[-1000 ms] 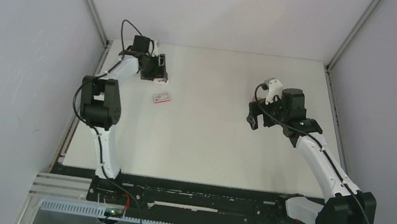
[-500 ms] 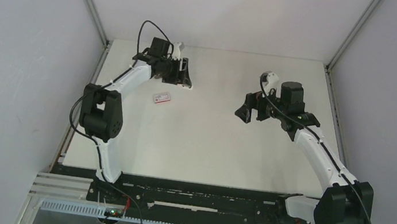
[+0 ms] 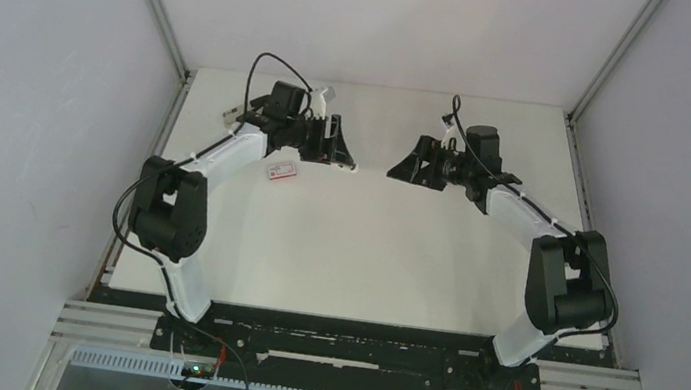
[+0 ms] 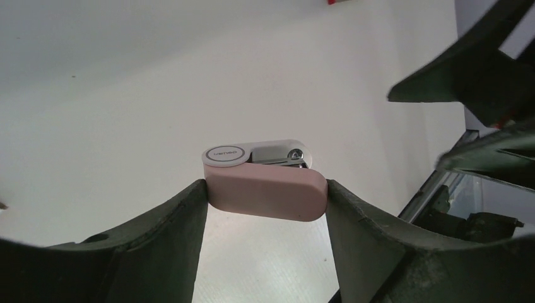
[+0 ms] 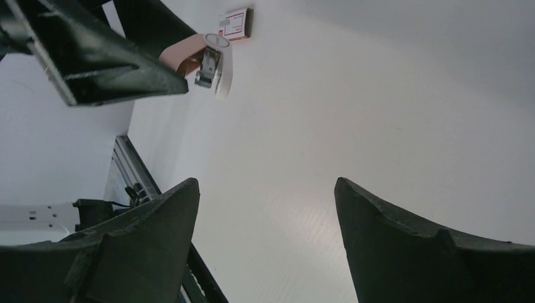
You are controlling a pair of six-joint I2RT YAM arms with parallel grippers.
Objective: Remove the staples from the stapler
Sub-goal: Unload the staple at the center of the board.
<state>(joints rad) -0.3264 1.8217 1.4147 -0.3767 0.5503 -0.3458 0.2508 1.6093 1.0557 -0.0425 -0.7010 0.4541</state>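
My left gripper (image 4: 265,197) is shut on the stapler (image 4: 265,188), a small pink one with a white cap and a silver metal part on top, pinched end to end between both fingertips. From above, that gripper (image 3: 344,153) hangs over the far middle of the table, with the stapler (image 3: 351,166) at its tip. The right gripper (image 3: 399,168) faces it from the right across a short gap, open and holding nothing. Looking from the right wrist, the open right gripper (image 5: 266,189) has the stapler (image 5: 200,58) at upper left. No staples show; I cannot see inside the stapler.
A small pink-and-white box (image 3: 281,170) lies on the white table (image 3: 353,257) just below the left forearm; it is the box (image 5: 235,24) at the top of the right wrist view. Grey walls and metal frame posts (image 3: 610,58) close in the table.
The left arm has carried the stapler rightward from the far left corner to the far middle. The right arm has swung left and away to face it, its jaws slightly narrower.
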